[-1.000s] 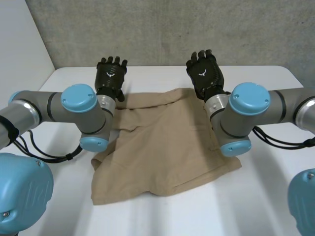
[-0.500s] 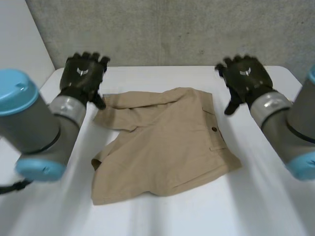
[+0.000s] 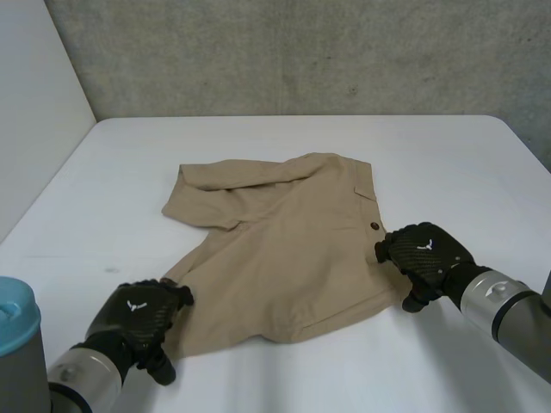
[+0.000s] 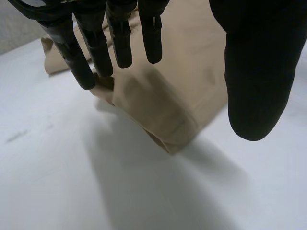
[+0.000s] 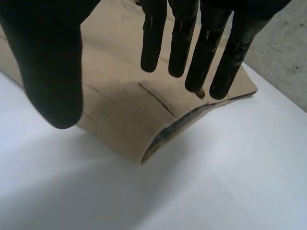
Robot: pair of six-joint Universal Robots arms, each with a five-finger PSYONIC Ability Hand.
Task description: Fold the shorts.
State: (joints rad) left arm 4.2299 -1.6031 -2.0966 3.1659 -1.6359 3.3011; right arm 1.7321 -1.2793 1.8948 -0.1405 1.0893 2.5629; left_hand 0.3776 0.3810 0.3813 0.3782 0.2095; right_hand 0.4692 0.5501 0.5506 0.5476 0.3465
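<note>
On the white tabletop (image 3: 284,138), centre: one pair of tan shorts (image 3: 284,249), laid out flat, with an overlapping fold along the far edge. A pocket flap and a dark button (image 3: 374,226) sit near the right-side edge.

Left hand (image 3: 138,320): black, palm down, at the near-left corner of the shorts, partly over the bare tabletop beside it. In the left wrist view its fingers (image 4: 72,52) hang straight and spread, well apart from the thumb, above the hemmed corner. They grip nothing.

Right hand (image 3: 426,254): black, palm down, at the near-right corner of the shorts, just beside the button. In the right wrist view its fingers (image 5: 153,33) are straight and parted from the thumb, over the cloth, with nothing gripped. Whether the fingertips touch the fabric cannot be told. Under this hand the corner of the shorts curls up slightly, showing a darker inner face.

Backdrop: grey concrete wall (image 3: 301,52) behind the tabletop.
</note>
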